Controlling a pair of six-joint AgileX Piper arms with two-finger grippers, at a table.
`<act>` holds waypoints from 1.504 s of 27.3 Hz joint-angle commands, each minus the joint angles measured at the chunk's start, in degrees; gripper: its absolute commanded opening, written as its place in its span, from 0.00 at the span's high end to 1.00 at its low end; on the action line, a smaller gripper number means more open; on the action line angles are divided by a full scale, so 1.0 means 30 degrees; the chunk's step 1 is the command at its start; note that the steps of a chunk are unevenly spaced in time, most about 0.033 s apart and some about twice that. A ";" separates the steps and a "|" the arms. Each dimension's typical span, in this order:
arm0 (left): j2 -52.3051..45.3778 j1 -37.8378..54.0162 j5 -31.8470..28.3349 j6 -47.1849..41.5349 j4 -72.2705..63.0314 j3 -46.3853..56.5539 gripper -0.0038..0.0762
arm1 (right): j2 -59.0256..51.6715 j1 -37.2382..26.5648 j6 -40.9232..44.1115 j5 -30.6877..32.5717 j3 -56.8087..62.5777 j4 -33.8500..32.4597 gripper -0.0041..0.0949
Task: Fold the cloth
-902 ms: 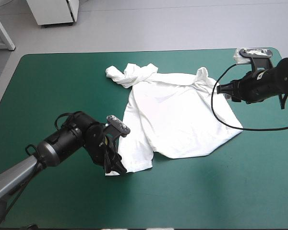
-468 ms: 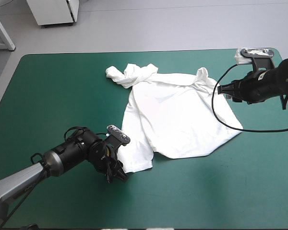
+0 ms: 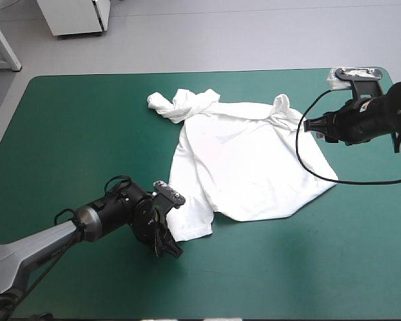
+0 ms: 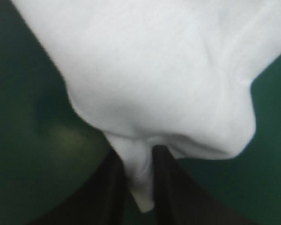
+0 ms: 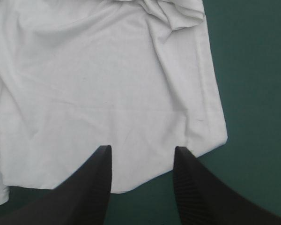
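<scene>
1. White T-shirt lies spread mid-table; bare teal-green cover surrounds it.
2. Left gripper, nearly closed, pinches its 7 o'clock corner.
3. Right gripper, jaws apart, empty, hovers at its 2 o'clock edge.

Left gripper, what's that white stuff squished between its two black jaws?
A pinched bit of the white T-shirt. The left wrist view shows the left gripper nipping it, nothing else there.

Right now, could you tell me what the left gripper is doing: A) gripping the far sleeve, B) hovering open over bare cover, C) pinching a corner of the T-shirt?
C: the left gripper is all but shut, with a near corner of the T-shirt between its fingers.
</scene>
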 commanded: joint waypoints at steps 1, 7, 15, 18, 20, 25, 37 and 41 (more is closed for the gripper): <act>-0.0076 -0.0030 -0.0882 0.0051 0.0445 -0.0173 0.96 | -0.0672 -0.0154 0.0078 -0.0563 -0.0414 -0.0919 0.56; -0.0076 -0.0030 -0.1233 0.0051 0.0361 -0.0173 0.96 | 0.0420 -0.0231 0.0904 -0.0987 -0.0414 -0.2910 0.47; -0.0076 -0.0030 -0.1201 0.0051 0.0172 -0.0173 0.96 | 0.4241 -0.0244 0.1039 -0.1395 -0.0414 -0.2762 0.39; -0.0076 -0.0030 -0.1238 0.0285 0.0000 -0.0173 0.96 | 0.5380 -0.0244 0.0940 -0.1582 -0.0414 -0.2910 0.39; -0.0076 -0.0030 -0.1238 0.0285 0.0000 -0.0173 0.96 | 0.5962 -0.0244 0.0940 -0.2111 -0.0414 -0.2910 0.39; -0.0076 -0.0030 -0.1282 0.0388 -0.0592 -0.0173 0.96 | 0.7847 -0.0244 0.0473 -0.3811 -0.1915 -0.2910 0.39; -0.0076 -0.0030 -0.1246 0.0388 -0.0569 -0.0173 0.96 | 1.4716 -0.0569 -0.0007 -0.2765 -1.0880 -0.1436 0.39; -0.0076 -0.0030 -0.1246 0.0285 -0.0569 -0.0173 0.96 | 1.7751 -0.0569 -0.0059 -0.0602 -1.4191 -0.1630 0.39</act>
